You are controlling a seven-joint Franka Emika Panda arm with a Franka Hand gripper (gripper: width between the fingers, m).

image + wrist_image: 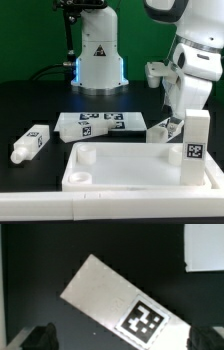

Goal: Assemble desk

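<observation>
Pincer (123,339): spread wide, pinching nothing. Fingers (40,336) visible as dark tips at either side of the wrist view. Pointed down over a lying leg (105,294), with the tag of that leg between the tips and apart from both. Judged as a hover before a grasp, spread wide for clearance on both long faces. Before closing, turn to match the slant of the leg, set diagonally to the line between the tips. White patch (205,249) beyond the leg: not identifiable.

In the exterior view, tips just left of the upright leg (196,148), above the lying leg. Lying leg probably the one just behind the panel (130,172), beside the marker board (95,122).

Upright leg: standing at the panel corner on the exterior view's right, tag toward the camera. Probably seated in its hole, hence vertical without support; depth of seating not visible.

Panel: flat at the front of the desk (30,105), rim up, for entry of legs from above. Two round holes (84,156) open at the exterior view's left.

Left leg (30,143): lying on the desk, well apart from the panel, presumably parked for a later step. Fourth leg lying just in front of the marker board.

Desk: black, matt, level. Behind: arm base (100,60) with a blue glow, cables, green backdrop.
</observation>
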